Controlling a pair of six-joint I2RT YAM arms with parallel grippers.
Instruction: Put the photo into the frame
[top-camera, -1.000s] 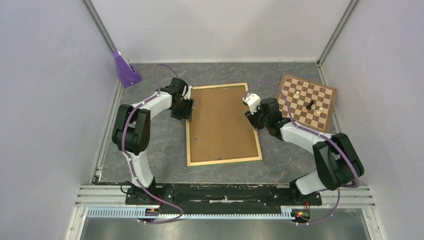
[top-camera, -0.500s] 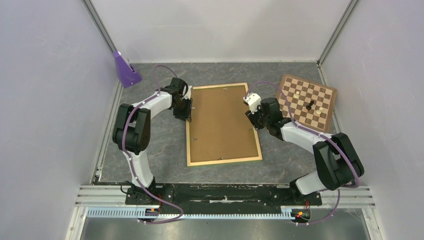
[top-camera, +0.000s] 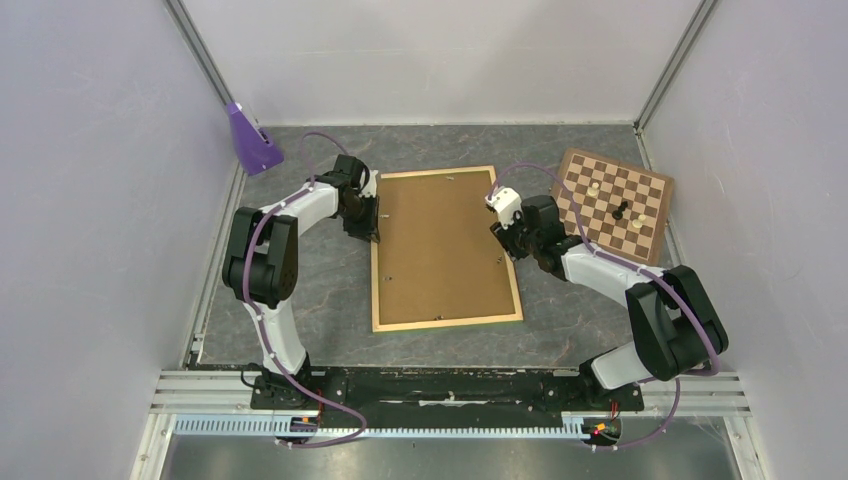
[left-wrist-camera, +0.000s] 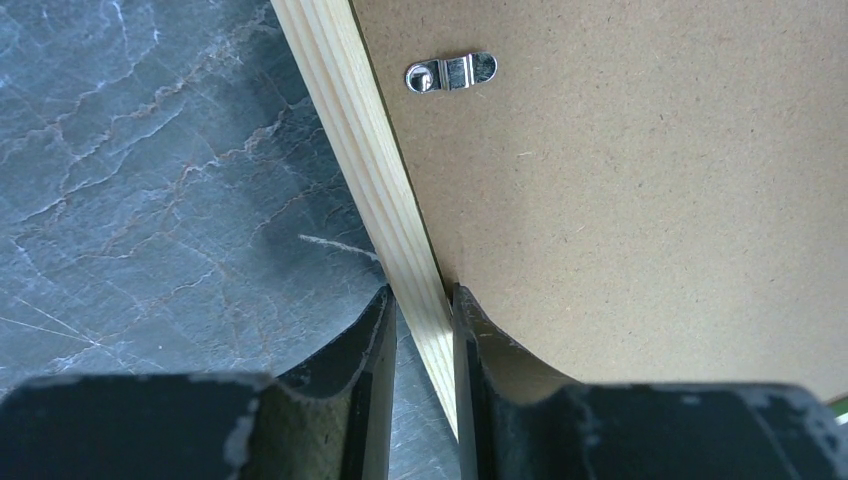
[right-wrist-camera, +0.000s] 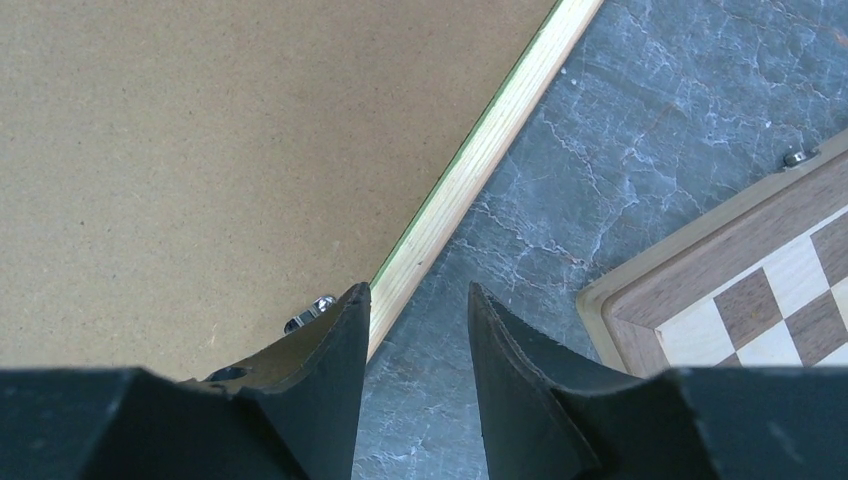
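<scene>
The frame (top-camera: 376, 285) lies face down in the middle of the table, pale wood rails up, with a brown hardboard panel (top-camera: 440, 250) filling it. A thin green line shows along its right edge. My left gripper (top-camera: 369, 226) stands at the left rail (left-wrist-camera: 350, 130), one finger on each side and both tips against the wood (left-wrist-camera: 420, 292). My right gripper (top-camera: 509, 240) is at the right rail (right-wrist-camera: 480, 160), open (right-wrist-camera: 418, 290). Its left finger overlaps the rail and panel edge, and its right finger is over bare table. The photo is out of view.
A brown-and-cream chessboard (top-camera: 613, 204) with a few pieces lies at the back right, close to my right gripper (right-wrist-camera: 760, 290). A purple block (top-camera: 250, 140) stands in the back left corner. Metal turn clips (left-wrist-camera: 450, 72) sit on the panel. Walls enclose three sides.
My left gripper's fingers have closed in onto the frame's left rail. The frame has shifted slightly to the left. My right gripper has barely moved.
</scene>
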